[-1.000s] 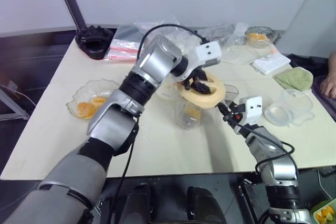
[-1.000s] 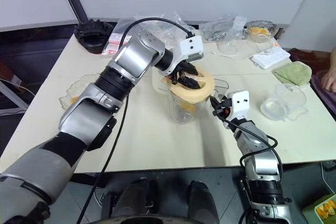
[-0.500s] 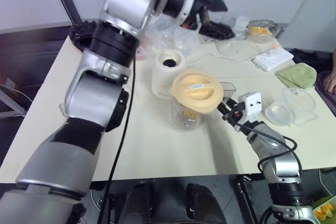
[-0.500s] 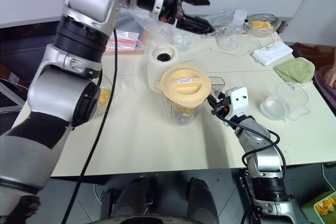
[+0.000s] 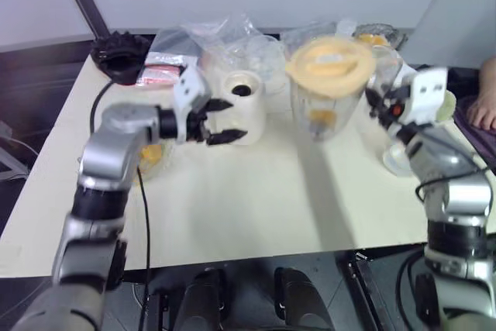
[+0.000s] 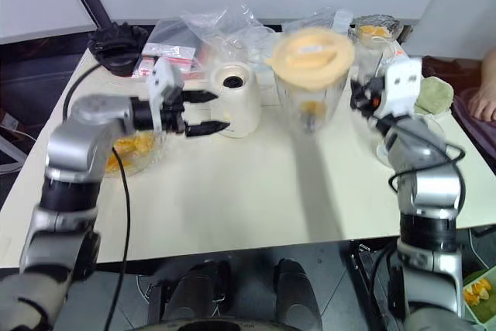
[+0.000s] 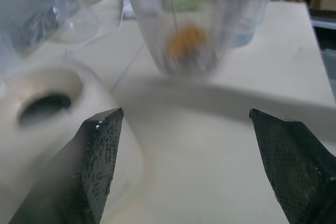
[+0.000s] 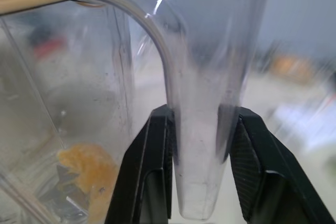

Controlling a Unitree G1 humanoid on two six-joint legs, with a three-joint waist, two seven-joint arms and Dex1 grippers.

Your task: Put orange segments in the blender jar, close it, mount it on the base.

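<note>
Two arms reaching over the table (image 5: 256,215): right gripper (image 8: 199,171) clamping the lidded blender jar (image 6: 311,83) by its handle, holding it aloft beside one base (image 6: 236,98); left gripper (image 6: 203,112) spread wide, pointing level at that base.

The right gripper (image 8: 198,174), clamped on the handle, lifted the blender jar (image 6: 310,98) off the table (image 6: 256,191) with its lid (image 6: 310,56) on. The left gripper (image 6: 203,112) left the lid and swung down beside the base (image 6: 235,98), fingers spread.
</note>
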